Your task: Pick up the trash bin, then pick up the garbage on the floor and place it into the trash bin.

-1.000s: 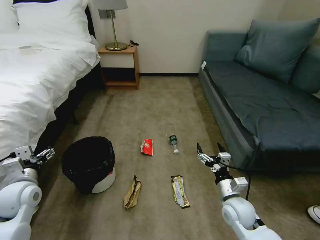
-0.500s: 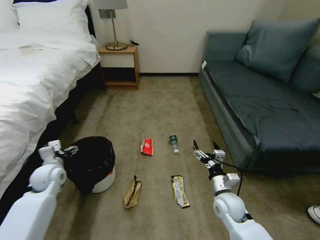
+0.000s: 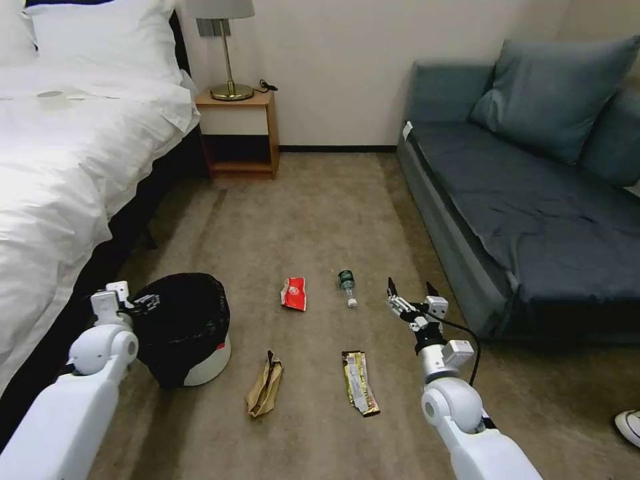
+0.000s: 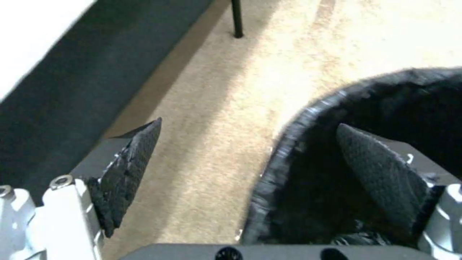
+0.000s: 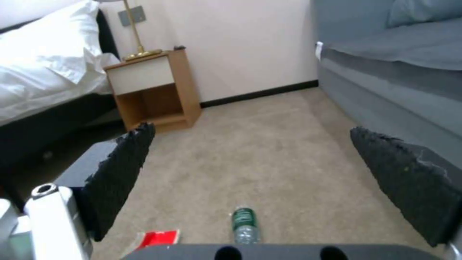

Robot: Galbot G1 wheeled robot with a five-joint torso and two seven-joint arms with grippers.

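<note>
The trash bin (image 3: 190, 333), white with a black bag over its rim, stands on the carpet near the bed. My left gripper (image 3: 141, 305) is open at its left rim; in the left wrist view the gripper (image 4: 249, 124) straddles the bin's rim (image 4: 288, 144), one finger inside the bag and one outside. The garbage lies on the floor: a red-and-white packet (image 3: 294, 294), a small bottle (image 3: 347, 287), a crumpled brown paper bag (image 3: 265, 387) and a gold wrapper (image 3: 360, 391). My right gripper (image 3: 409, 289) hovers open, right of the bottle (image 5: 245, 225).
A white bed (image 3: 67, 167) runs along the left, with a wooden nightstand (image 3: 240, 133) and lamp at the back wall. A blue-grey sofa (image 3: 533, 200) fills the right side. A shoe (image 3: 630, 427) shows at the right edge. Open carpet lies between bed and sofa.
My left arm has swung in from the left edge to the bin's rim. The right arm has shifted slightly left. The bin and the litter have not moved.
</note>
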